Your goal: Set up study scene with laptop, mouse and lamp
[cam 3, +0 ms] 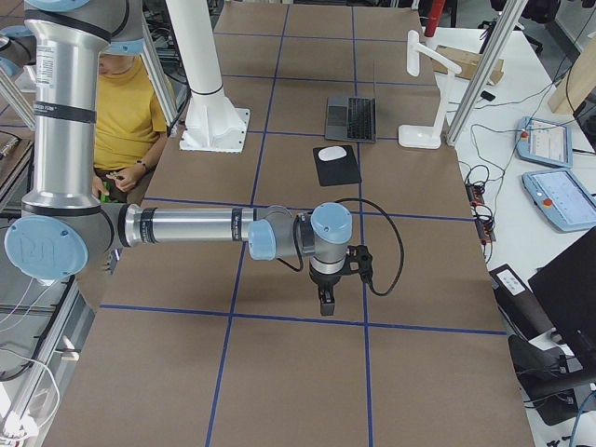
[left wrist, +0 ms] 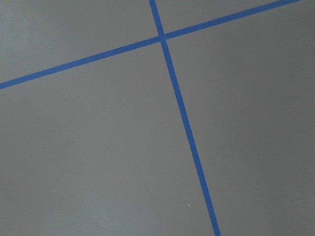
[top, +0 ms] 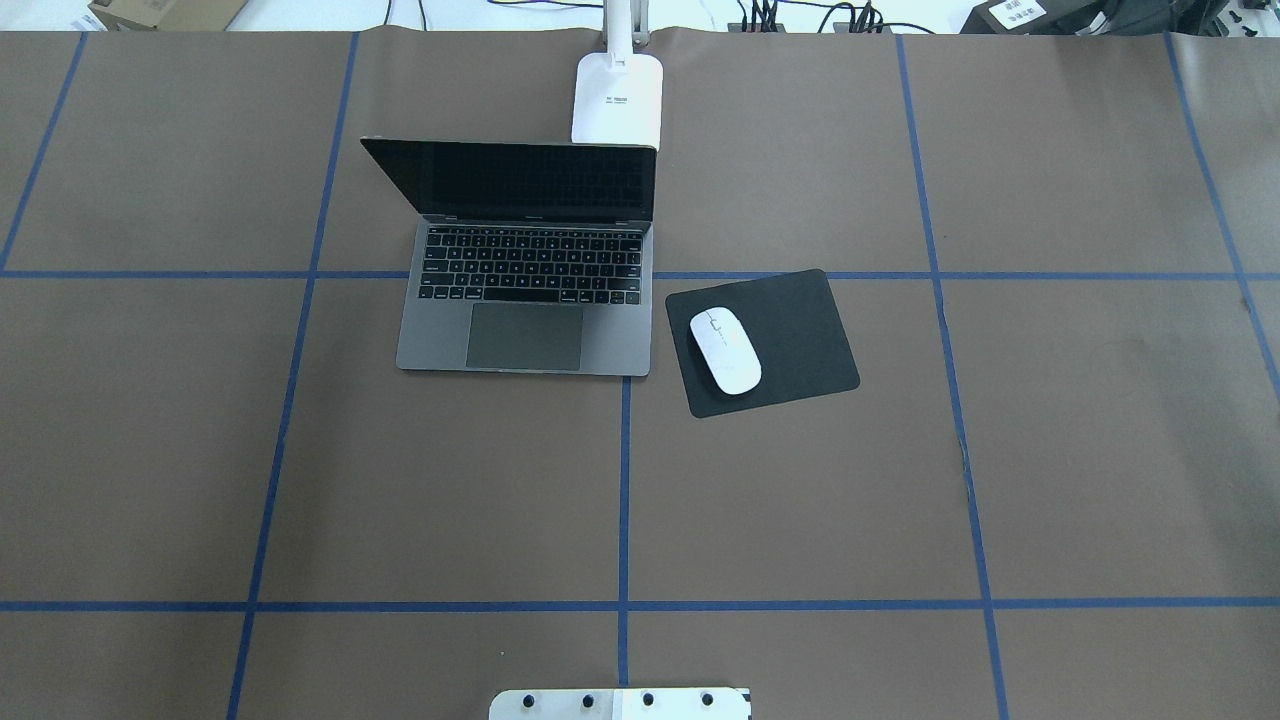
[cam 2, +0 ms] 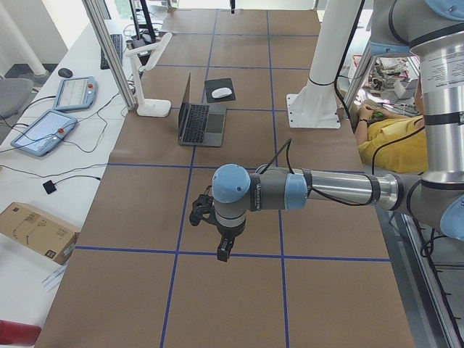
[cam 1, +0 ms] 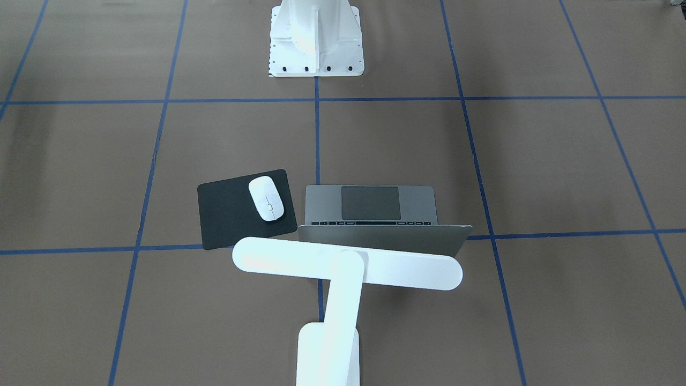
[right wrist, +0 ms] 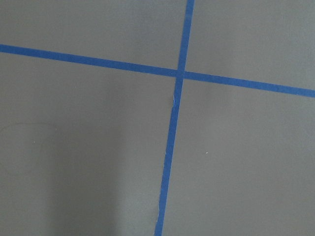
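Nearest the robot, the white pedestal (top: 560, 704) sat at the edge of the brown table (top: 1050, 450). Out over the table's ends, the left gripper (cam 2: 223, 254) and the right gripper (cam 3: 325, 306) each pointed down above bare paper near blue tape lines (top: 622, 480). Whether either pincer was open or closed could not be told. Farther out, the mouse (top: 725, 350) lay on a black mouse mat (top: 800, 335), just right of the open laptop (top: 525, 335), whose dark screen faced the robot. Behind the laptop's lid stood the lamp (top: 617, 100), its bar head running along the lid.
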### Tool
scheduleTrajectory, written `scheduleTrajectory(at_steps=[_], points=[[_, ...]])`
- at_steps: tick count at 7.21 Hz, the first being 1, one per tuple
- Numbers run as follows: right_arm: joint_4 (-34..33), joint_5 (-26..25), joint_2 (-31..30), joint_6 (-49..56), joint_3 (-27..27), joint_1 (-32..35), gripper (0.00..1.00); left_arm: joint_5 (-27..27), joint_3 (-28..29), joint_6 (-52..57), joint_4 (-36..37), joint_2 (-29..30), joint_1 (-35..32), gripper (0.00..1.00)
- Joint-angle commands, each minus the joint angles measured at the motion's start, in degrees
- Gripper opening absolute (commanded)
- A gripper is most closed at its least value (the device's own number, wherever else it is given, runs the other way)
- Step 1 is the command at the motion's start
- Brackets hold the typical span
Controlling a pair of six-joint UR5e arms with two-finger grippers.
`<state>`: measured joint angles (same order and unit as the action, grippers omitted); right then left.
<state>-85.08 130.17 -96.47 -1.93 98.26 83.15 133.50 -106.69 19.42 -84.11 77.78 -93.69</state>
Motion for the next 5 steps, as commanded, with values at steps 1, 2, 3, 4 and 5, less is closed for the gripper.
scheduleTrajectory(at_steps=[1,2,3,4,5], points=[[0.0,0.0,0.1,0.1,0.0,-0.4,1.00,0.0,-0.1,0.0,0.0,0.0,0.0,1.00],[-0.1,0.0,0.1,0.0,0.0,-0.5,1.00,0.1,-0.2,0.0,0.0,0.0,0.0,1.00],[-0.1,0.0,0.1,0.0,0.0,-0.8,1.00,0.0,-0.4,0.0,0.0,0.0,0.0,1.00],[0.0,0.2,0.1,0.0,0.0,-0.9,1.00,0.1,-0.3,0.0,0.0,0.0,0.0,1.00],[0.0,0.3,0.1,0.0,0.0,-1.0,1.00,0.1,-0.3,0.0,-0.1,0.0,0.0,1.00]])
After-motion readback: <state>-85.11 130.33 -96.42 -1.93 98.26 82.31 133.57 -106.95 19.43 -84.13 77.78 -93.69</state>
